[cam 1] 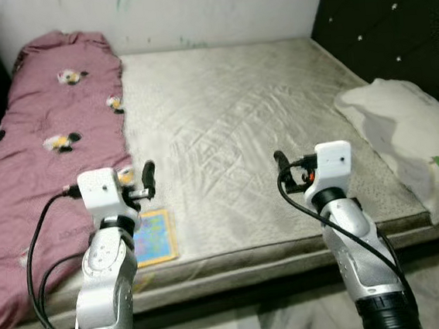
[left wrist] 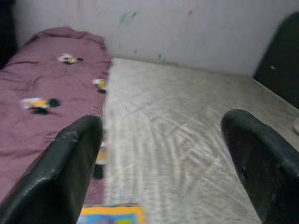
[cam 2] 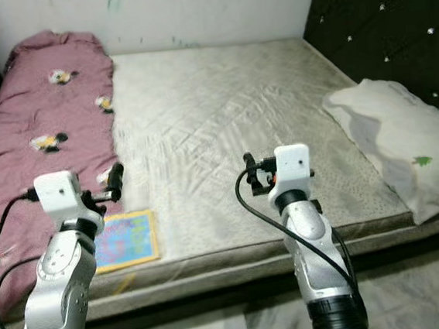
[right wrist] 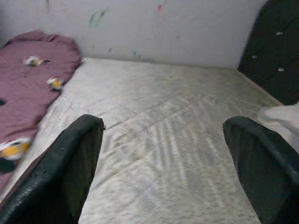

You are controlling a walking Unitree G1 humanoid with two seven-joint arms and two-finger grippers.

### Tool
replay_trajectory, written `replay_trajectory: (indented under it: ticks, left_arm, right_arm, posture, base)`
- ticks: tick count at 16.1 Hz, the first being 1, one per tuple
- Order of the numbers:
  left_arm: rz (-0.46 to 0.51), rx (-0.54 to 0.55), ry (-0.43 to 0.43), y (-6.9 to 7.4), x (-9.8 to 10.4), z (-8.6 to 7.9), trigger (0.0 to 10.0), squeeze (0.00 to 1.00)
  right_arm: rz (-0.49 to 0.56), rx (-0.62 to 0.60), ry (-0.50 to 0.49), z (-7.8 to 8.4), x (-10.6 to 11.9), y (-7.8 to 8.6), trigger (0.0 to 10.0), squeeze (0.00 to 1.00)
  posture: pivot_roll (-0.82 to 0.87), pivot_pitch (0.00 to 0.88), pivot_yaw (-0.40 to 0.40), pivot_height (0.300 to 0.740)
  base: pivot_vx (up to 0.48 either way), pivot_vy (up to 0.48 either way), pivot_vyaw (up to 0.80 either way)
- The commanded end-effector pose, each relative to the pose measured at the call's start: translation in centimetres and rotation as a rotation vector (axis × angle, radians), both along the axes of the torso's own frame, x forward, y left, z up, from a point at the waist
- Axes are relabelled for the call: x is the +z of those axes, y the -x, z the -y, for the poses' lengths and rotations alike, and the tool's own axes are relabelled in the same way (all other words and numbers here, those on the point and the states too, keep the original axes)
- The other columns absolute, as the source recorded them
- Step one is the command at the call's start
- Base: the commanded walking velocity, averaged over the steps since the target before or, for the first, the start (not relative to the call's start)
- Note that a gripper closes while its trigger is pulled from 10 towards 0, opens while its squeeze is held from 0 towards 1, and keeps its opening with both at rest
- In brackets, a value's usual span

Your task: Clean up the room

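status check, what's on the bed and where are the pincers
Both pincers, left and right, open, empty, over the near bed edge. Book by left pincer, blanket left, pillow right. Nothing blocking.

quilted matt mattress (cam 1: pixel 231 124); soft cloth blanket (cam 1: pixel 47 150) (flower-printed).

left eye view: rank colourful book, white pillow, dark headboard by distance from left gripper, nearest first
From the left gripper, held open over the mattress:
1. Colourful book: just below the gripper, at the mattress's near edge beside the pink blanket.
2. White pillow: across the bed on the robot's right.
3. Dark headboard: right side, behind and beyond the pillow.
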State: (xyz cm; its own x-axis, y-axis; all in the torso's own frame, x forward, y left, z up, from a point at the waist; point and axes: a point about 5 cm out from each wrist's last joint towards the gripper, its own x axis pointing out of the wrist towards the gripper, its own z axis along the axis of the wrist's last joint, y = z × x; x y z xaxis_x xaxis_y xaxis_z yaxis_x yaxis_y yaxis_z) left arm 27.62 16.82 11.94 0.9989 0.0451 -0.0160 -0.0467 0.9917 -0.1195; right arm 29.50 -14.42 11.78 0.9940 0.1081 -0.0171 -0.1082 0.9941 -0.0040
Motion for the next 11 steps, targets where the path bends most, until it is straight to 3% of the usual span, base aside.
replay_trajectory:
  ticks: [1,7,11]
  left_arm:
    - [0.012,0.007,-0.017,-0.06,0.31,-0.3,10.0,0.0]
    - [0.035,-0.02,-0.002,-0.01,0.54,0.01,10.0,0.0]
    - [0.027,-0.017,0.004,0.04,0.46,0.01,10.0,0.0]
  right_arm:
    - [0.02,0.012,0.002,-0.35,0.6,-0.19,10.0,0.0]
    - [0.022,0.016,0.011,-0.4,0.57,-0.22,10.0,0.0]
    - [0.022,0.021,0.016,-0.45,0.55,-0.24,10.0,0.0]
  posture:
    - [-0.02,0.014,-0.065,0.74]
    - [-0.02,0.015,-0.067,0.74]
    - [-0.02,0.016,-0.069,0.74]
  base:
    - [0.0,0.33,0.0]
    - [0.0,0.0,0.0]
    - [0.0,0.48,0.0]
